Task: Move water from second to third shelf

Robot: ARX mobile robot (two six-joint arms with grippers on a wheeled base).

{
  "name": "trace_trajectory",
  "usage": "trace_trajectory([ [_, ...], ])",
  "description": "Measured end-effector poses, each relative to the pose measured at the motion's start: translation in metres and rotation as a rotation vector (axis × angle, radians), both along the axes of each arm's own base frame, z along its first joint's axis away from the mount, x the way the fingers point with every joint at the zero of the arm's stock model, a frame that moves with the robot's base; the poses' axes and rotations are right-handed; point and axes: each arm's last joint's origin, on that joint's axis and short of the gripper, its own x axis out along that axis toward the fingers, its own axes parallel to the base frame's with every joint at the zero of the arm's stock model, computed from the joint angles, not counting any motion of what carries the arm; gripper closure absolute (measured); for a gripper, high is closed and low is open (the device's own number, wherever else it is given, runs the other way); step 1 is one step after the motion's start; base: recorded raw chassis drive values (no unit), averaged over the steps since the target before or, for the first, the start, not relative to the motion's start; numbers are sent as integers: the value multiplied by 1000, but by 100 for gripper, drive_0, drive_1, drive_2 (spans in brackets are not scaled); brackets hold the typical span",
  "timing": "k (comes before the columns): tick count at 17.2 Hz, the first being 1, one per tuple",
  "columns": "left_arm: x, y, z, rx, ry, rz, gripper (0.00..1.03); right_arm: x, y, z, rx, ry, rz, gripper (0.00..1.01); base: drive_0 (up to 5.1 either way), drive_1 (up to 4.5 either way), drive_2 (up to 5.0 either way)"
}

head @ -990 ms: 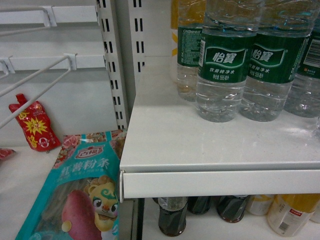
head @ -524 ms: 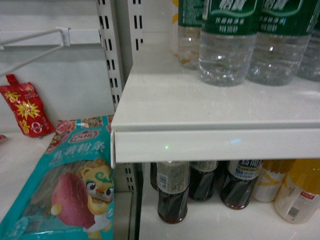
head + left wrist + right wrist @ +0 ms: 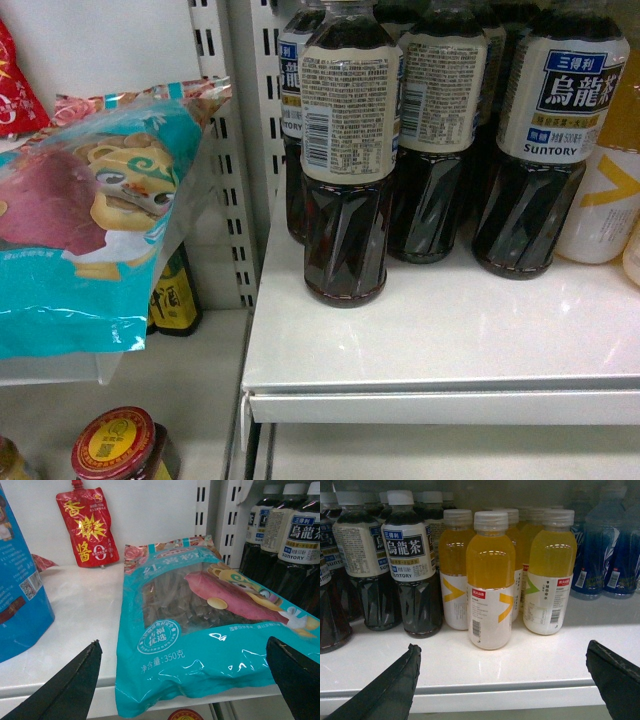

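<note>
The water is out of view in every frame. My left gripper (image 3: pixel 182 642) is open in front of a white shelf edge, its dark fingers (image 3: pixel 75 680) spread either side of a teal snack bag (image 3: pixel 200 625), with nothing held. My right gripper (image 3: pixel 503 645) is open too, empty, facing the white shelf (image 3: pixel 485 680) that carries yellow drink bottles (image 3: pixel 490 580). Neither gripper shows in the head view, which looks at dark tea bottles (image 3: pixel 345 160) on a white shelf (image 3: pixel 440 340).
Dark Suntory tea bottles (image 3: pixel 412 565) stand left of the yellow ones and blue bottles (image 3: pixel 600 545) stand to their right. A red sauce pouch (image 3: pixel 87 525) and a blue package (image 3: pixel 20 595) are beside the teal bag. A slotted upright (image 3: pixel 225 150) divides the two bays. A red-lidded jar (image 3: pixel 115 445) sits lower left.
The head view has dropped from the shelf with the green-labelled water bottles to the shelf below with the dark tea bottles. The water has left the frame at the top.
</note>
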Motion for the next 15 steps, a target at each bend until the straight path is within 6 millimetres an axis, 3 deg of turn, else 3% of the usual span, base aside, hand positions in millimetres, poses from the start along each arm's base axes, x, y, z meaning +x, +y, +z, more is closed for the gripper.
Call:
trace_trajectory([
  [15,0,0,0,0,0,0,5,0,0,0,0,0,0,3,0,0,0],
])
